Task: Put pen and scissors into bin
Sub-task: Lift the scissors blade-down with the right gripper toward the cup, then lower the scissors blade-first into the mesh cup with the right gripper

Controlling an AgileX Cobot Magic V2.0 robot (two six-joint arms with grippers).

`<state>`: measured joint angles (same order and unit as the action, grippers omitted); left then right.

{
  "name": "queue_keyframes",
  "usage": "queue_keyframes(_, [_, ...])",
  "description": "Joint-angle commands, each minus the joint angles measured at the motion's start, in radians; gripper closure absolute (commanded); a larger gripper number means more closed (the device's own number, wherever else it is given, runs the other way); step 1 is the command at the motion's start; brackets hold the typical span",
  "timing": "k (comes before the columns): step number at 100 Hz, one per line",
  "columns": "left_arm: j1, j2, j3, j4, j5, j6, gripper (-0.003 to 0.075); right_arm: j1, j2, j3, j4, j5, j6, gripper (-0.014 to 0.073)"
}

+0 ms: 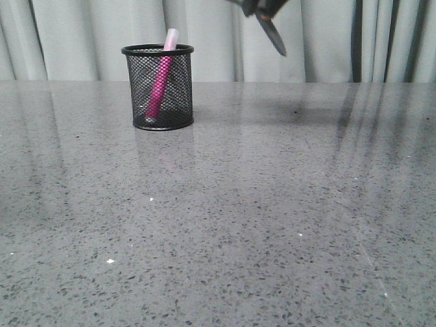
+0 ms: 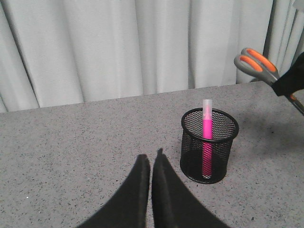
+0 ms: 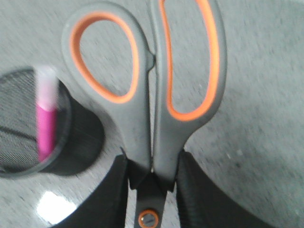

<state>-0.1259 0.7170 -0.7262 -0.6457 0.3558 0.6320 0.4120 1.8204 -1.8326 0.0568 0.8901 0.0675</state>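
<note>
The black mesh bin (image 1: 158, 87) stands on the grey table at the back left, with the pink pen (image 1: 161, 85) leaning inside it, whitish cap up. The bin (image 2: 209, 145) and pen (image 2: 207, 142) also show in the left wrist view. My right gripper (image 3: 152, 166) is shut on the scissors (image 3: 152, 85) near the pivot, handles with orange linings pointing away. It holds them high in the air, to the right of the bin; the blade tips (image 1: 272, 34) hang down at the top of the front view. My left gripper (image 2: 151, 159) is shut and empty, high over the table beside the bin.
Pale curtains (image 1: 82, 41) hang behind the table's far edge. The speckled grey tabletop (image 1: 259, 225) stretches wide in front of the bin.
</note>
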Motion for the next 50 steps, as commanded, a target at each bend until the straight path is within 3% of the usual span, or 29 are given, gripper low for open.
queue_keyframes(1, [0.000, -0.003, -0.026, -0.016, -0.070, -0.012, 0.0742, 0.014, -0.084, 0.008, 0.027, -0.178, -0.010, 0.0659])
queue_keyframes(41, [0.000, -0.003, -0.026, -0.016, -0.070, -0.012, 0.0742, 0.151, -0.120, 0.291, 0.031, -0.908, -0.010, 0.0660])
queue_keyframes(50, [0.000, -0.003, -0.026, -0.016, -0.070, -0.012, 0.0742, 0.161, -0.117, 0.313, 0.033, -0.992, -0.010, 0.0660])
